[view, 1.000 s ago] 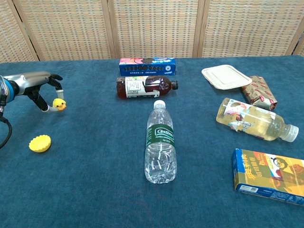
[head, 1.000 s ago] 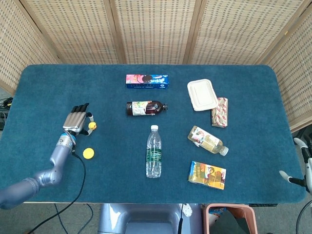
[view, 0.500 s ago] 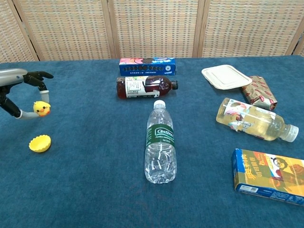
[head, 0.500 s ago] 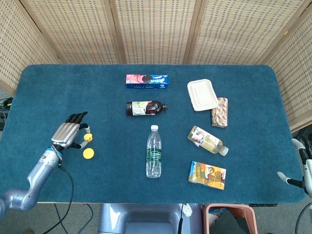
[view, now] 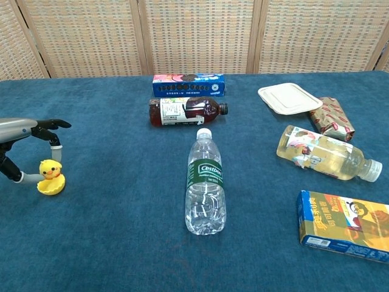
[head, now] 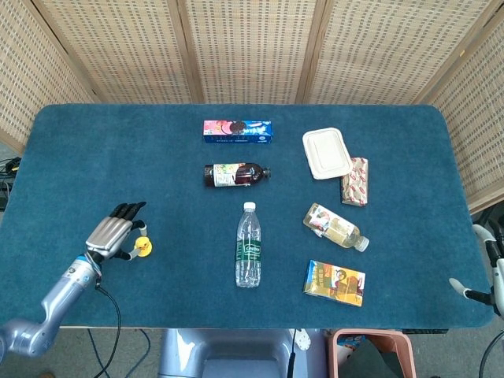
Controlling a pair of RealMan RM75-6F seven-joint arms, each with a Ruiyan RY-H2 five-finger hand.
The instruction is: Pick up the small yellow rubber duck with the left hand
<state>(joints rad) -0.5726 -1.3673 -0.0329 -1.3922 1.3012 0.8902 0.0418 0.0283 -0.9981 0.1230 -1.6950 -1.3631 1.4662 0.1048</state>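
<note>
The small yellow rubber duck (view: 50,169) is pinched between the thumb and a fingertip of my left hand (view: 24,141) at the table's near left. It hangs right over a yellow bottle cap (view: 51,186); I cannot tell whether it touches the cap. In the head view the duck (head: 143,246) shows just right of the left hand (head: 115,231), whose other fingers (head: 128,209) stretch forward. Only white and black parts of my right hand (head: 482,266) show at the far right edge, a white fingertip reaching over the table; their pose is unclear.
A clear water bottle (view: 205,182) lies mid-table, with a dark juice bottle (view: 185,111) and a blue biscuit box (view: 188,85) behind it. On the right are a white lidded tray (view: 289,98), a wrapped bar (view: 331,118), a yellowish bottle (view: 322,153) and a carton (view: 343,225).
My left hand has drawn back toward the table's near edge with the duck pinched in it, and the duck now sits over the yellow cap.
</note>
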